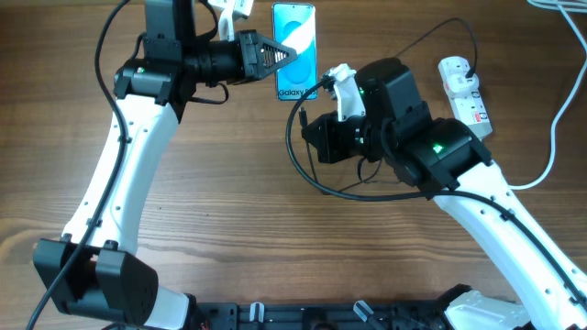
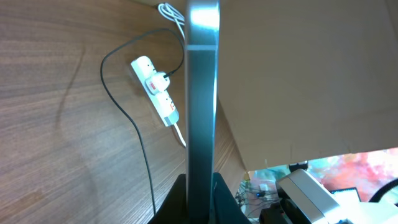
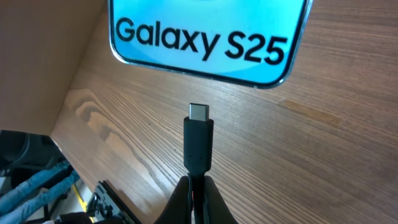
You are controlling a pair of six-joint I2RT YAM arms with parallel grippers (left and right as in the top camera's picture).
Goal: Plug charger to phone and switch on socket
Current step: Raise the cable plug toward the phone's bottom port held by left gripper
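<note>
My left gripper [image 1: 280, 53] is shut on the phone [image 1: 298, 27], gripping its flat faces near the back of the table. In the left wrist view the phone [image 2: 202, 93] shows edge-on between the jaws [image 2: 200, 196]. My right gripper [image 1: 310, 124] is shut on the charger [image 1: 302, 114] just behind its black plug tip. In the right wrist view the plug [image 3: 199, 134] sticks out of the jaws [image 3: 198, 186] and points at the phone's light blue end marked "Galaxy S25" [image 3: 205, 43], a short gap away. The socket [image 1: 463, 92] lies at the back right with the white adapter plugged in.
The black cable [image 1: 316, 183] loops from the plug under my right arm and up to the socket, which also shows in the left wrist view [image 2: 155, 87]. A thick white cord [image 1: 558, 128] trails along the right edge. The table is brown wood.
</note>
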